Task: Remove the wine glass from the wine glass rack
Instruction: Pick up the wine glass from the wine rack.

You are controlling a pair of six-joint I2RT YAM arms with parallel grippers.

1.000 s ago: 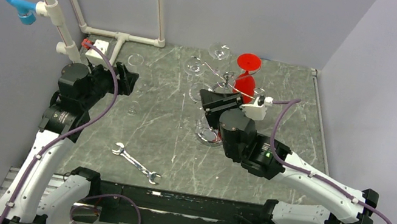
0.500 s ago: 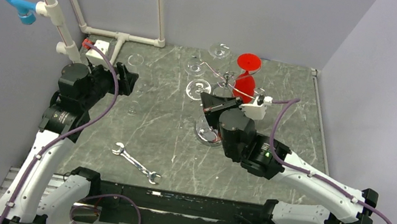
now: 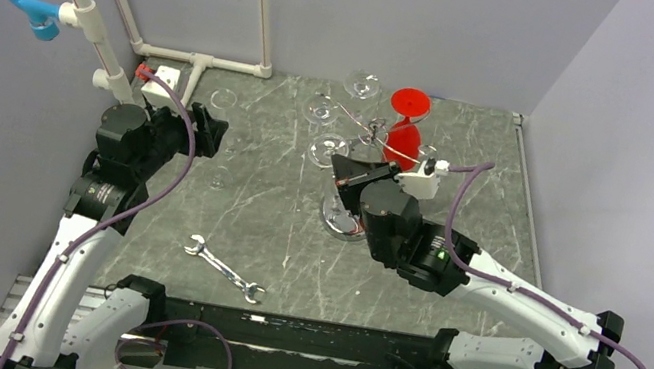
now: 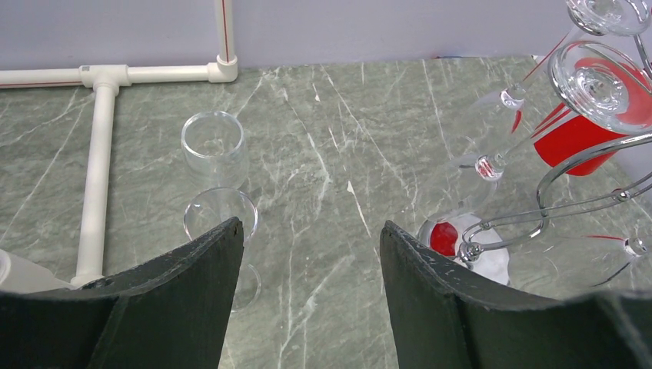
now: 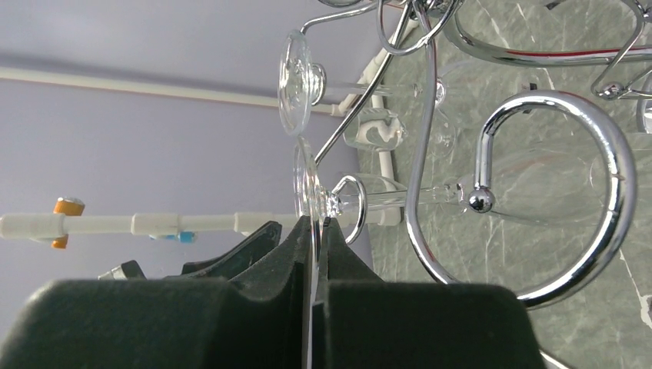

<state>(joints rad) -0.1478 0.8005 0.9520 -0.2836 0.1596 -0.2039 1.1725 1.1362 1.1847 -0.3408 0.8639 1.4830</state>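
Grey walls (image 3: 623, 95) hem the table (image 3: 269, 205); right gripper (image 5: 315, 231) pinches wine glass (image 5: 306, 183) foot, left gripper (image 4: 311, 231) wide.

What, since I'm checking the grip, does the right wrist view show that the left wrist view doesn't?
Only right wrist: the right hand shut on the thin foot of a hanging wine glass. Only left wrist: the gap between the open left fingers, empty, and a loose clear glass standing on the table. Both: the chrome wine glass rack, the green marble table and white pipe.
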